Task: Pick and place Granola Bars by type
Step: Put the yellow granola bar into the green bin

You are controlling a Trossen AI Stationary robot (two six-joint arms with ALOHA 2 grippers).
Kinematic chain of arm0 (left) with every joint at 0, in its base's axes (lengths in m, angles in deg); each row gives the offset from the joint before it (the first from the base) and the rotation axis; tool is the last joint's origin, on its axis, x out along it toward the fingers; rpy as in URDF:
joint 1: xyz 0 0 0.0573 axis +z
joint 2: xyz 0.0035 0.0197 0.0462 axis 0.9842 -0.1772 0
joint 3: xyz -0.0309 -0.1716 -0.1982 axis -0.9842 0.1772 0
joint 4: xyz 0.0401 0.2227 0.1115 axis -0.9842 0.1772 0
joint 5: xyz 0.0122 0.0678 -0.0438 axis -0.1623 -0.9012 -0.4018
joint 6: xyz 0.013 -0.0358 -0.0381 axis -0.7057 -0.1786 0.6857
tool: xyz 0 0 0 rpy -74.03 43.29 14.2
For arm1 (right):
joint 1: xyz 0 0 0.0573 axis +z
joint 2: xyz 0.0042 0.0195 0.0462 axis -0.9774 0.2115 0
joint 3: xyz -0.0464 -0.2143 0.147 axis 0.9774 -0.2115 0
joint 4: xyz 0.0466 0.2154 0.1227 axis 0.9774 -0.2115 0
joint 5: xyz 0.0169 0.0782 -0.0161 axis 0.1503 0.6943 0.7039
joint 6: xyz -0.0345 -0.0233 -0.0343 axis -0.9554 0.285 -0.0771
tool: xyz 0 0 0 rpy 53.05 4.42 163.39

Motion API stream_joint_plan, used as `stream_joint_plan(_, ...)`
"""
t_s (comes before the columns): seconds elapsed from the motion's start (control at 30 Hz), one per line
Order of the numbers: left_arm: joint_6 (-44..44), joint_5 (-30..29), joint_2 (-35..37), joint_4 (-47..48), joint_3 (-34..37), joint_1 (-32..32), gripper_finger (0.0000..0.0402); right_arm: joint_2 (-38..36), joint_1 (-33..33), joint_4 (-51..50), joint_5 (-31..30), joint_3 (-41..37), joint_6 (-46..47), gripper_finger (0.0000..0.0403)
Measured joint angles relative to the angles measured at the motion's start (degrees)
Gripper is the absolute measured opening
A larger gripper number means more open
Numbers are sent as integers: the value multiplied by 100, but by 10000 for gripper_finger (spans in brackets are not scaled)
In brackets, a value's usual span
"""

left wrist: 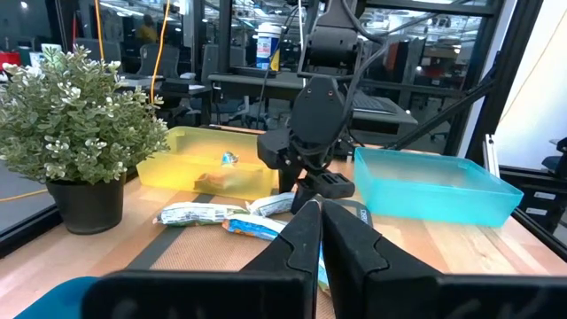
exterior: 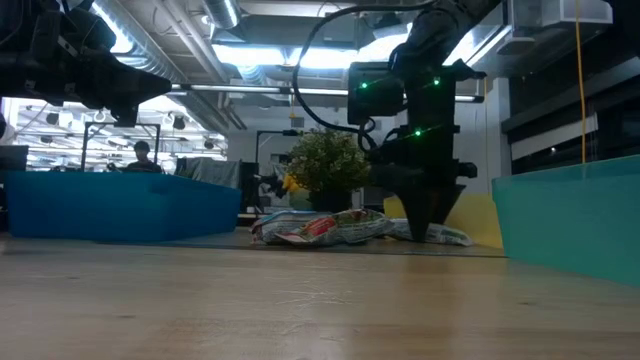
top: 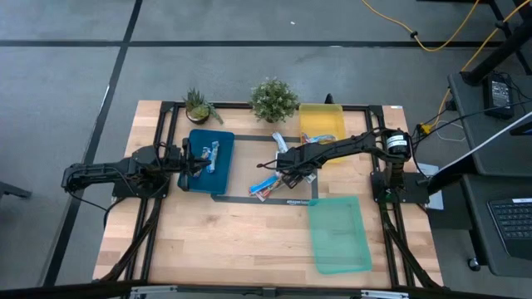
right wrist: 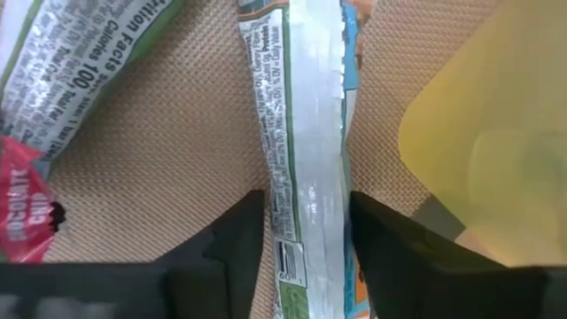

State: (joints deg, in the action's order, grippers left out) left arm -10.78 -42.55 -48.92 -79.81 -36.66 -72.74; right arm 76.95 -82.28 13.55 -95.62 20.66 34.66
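Note:
Several granola bars [top: 268, 188] lie loose on the brown mat at the table's middle, also seen in the low view [exterior: 320, 226]. My right gripper [right wrist: 306, 199] points down over them [top: 287, 173], closing on one silvery bar [right wrist: 310, 133] that lies seam-side up on the mat. A silver and green bar [right wrist: 80, 62] and a red-printed one [right wrist: 27, 199] lie beside it. My left gripper [left wrist: 319, 239] hovers level over the blue tray [top: 193, 178], shut and holding nothing. Two bars [top: 212, 154] lie in that tray. My right gripper has the silvery bar between its two fingers [right wrist: 235, 239], one against each long edge [right wrist: 275, 204], toward one end of the bar. The fingers come from above, pointing down, and stand across the bar. The bar lies flat on the mat.
A yellow tray [top: 332, 112] with some bars in it stands just behind the pile, close to my right gripper [right wrist: 478, 133]. A green tray [top: 339, 237] sits at the near right. Two potted plants [top: 274, 100] stand along the far edge.

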Motion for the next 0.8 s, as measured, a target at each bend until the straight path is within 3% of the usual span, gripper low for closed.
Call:
stream_joint_plan(0.4,0,1,2,0,1,0,9,4,109,-196,322,252,-252,67)
stream_joint_plan(0.8,0,1,1,0,0,1,11,7,548,-2245,234,2015,-345,26)
